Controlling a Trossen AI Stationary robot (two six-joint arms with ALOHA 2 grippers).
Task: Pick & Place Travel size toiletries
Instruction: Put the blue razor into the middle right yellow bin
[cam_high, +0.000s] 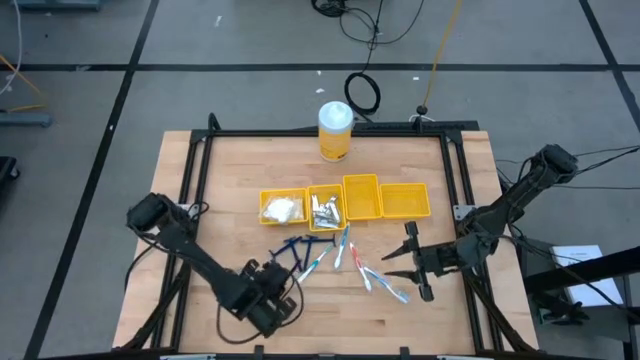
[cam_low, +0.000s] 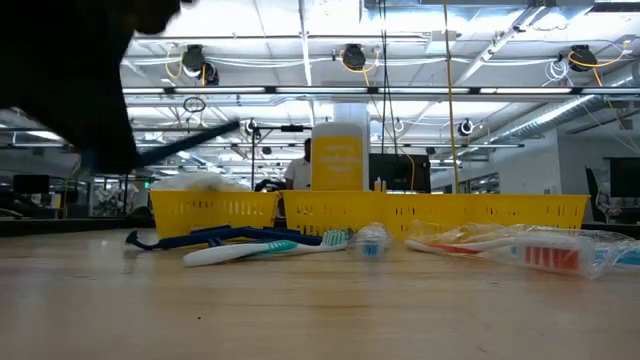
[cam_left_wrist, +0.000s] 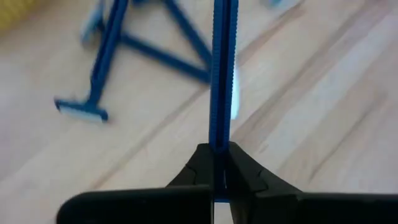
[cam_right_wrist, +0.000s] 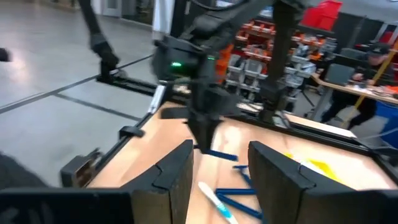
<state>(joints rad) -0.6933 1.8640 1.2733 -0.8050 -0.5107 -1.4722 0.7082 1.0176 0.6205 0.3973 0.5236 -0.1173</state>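
Between the left tool's (cam_left_wrist: 219, 163) shut fingers, razor (cam_left_wrist: 222, 74) handle pointing straight ahead.

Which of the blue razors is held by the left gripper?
The razor whose handle is pinched in the left gripper; the other razors lie loose on the table.

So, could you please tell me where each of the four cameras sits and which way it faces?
High view: overhead, looking straight down; both arms, yellow bins.
Low view: table height, looking across toothbrushes to the bins; a dark arm at top left.
Left wrist: above the left gripper, shut on a blue razor.
Right wrist: past the right gripper, open, toward the left arm.
Shared: razors.
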